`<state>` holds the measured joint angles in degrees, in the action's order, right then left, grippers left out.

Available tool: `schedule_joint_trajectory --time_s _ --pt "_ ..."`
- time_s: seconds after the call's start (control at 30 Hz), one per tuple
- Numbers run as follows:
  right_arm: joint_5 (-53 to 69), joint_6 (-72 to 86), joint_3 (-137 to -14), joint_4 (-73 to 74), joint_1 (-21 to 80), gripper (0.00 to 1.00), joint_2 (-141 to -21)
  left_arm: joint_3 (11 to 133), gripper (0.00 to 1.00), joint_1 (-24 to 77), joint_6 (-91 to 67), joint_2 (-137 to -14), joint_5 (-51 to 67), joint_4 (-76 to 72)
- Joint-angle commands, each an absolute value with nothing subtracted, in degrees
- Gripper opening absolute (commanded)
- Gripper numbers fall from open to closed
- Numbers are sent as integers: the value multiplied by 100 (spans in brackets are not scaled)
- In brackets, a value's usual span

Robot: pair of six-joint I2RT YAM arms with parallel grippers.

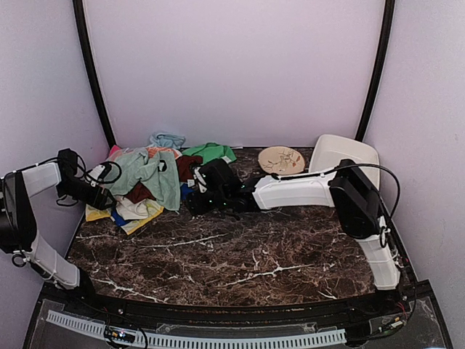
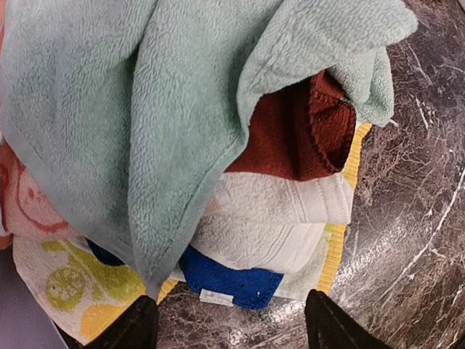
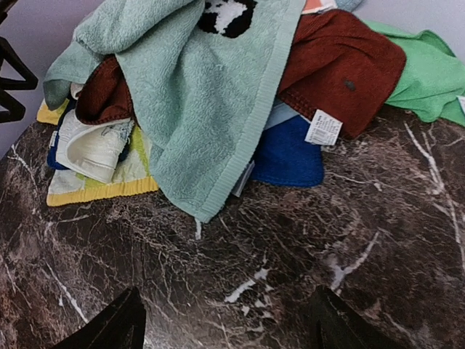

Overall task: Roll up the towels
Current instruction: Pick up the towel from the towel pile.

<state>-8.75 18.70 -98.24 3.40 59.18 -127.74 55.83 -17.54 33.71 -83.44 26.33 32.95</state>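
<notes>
1. Tabletop (image 1: 240,254): dark veined marble that carries everything listed here.
2. Towels (image 1: 145,185): one loose heap at the far left, overlapping each other. We count none rolled yet.
3. Tub (image 1: 345,153): white, at the far right, well apart from the heap.
4. Mint towel (image 3: 203,94): draped over the top of the heap, with one hemmed corner hanging down to the marble at the front. We judge it light, limp, thick-piled and not slippery. It will sag when lifted and may drag its neighbours along. The free hemmed corner looks the best place to take hold, since a single layer lies clear there. From there it could be drawn onto bare marble and flattened.
5. Maroon towel (image 3: 341,65): under the mint one and partly covered.
6. Green towel (image 3: 429,73): at the far side of the heap.
7. Blue towel (image 3: 287,156), white towel (image 2: 276,225) and yellow towel (image 3: 94,189): the bottom layers, with only their edges showing.
8. Plate (image 1: 281,160): pale, beside the tub.
9. Left jaws: at the heap's left side, well parted, with nothing between them.
10. Right jaws: low over bare marble just in front of the heap, parted wide, holding nothing.
</notes>
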Motion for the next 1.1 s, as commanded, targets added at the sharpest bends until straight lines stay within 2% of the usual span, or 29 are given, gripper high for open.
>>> schedule_joint_trajectory --time_s 0.0,0.13,0.37,0.47,0.57,0.73,0.93,1.07 --pt "-312 2042 -10691 639 5945 76 -13345 5522 66 -1879 3681 -8474 2381 3195" --pt "-169 2188 -10962 668 5940 74 -13673 5552 54 -1951 3701 -8620 2141 2917" --pt "-60 2259 -10763 480 5941 73 -13571 5438 51 -1947 3620 -8823 2308 2569" --pt "-60 2233 -10451 351 5933 72 -13321 5383 46 -1951 3616 -9000 2108 2380" --pt "-41 2252 -9985 125 5872 72 -12924 5404 34 -1936 3582 -9151 2164 2329" --pt "-10 2347 -9187 -272 5707 70 -12339 5889 0 -1755 3361 -9167 2106 2631" --pt "39 2406 -8867 -352 5559 67 -12065 6941 0 -1095 3099 -8071 2335 3540" --pt "54 2400 -8667 -457 5480 66 -11773 7820 0 -72 2933 -7560 2081 4148"
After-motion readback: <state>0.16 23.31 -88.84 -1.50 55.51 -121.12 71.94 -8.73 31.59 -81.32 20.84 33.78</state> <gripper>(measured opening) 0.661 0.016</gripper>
